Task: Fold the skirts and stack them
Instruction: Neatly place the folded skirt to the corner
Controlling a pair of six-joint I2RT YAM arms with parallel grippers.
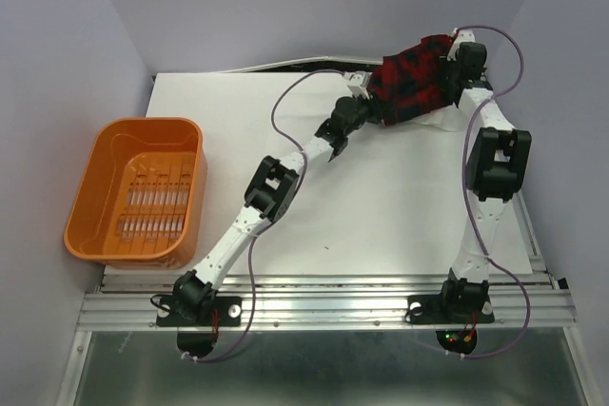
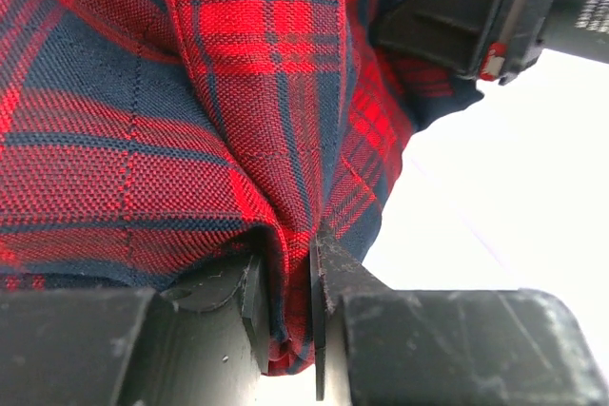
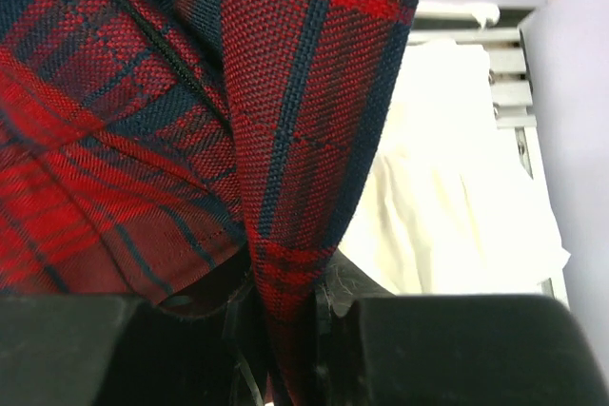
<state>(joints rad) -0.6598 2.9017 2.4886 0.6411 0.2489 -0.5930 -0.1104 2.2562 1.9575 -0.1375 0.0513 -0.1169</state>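
Left wrist: left gripper (image 2: 285, 292) at the bottom edge, jaws clenched on a hanging fold of the plaid skirt (image 2: 143, 140), its red-and-navy weave filling the frame's left. Right wrist: right gripper (image 3: 285, 306) at bottom centre, likewise pinching a plaid fold; the white skirt (image 3: 447, 206) lies rumpled at right. Top: plaid skirt bunched between both grippers in the upper right, white skirt just below it in frame.

I count one red-and-black plaid skirt (image 1: 409, 83) and one plain white skirt (image 3: 447, 225), so two garments. One orange basket (image 1: 95, 154), slotted along its floor. One worktop (image 1: 381, 216). Two arms (image 1: 257, 197) of mine, each ending in one claw: my left claw (image 2: 285, 316) and my right claw (image 3: 285, 325). Each claw has two fingers (image 2: 447, 349), four in all. Two purple cables (image 1: 276, 111), one looping off each arm.
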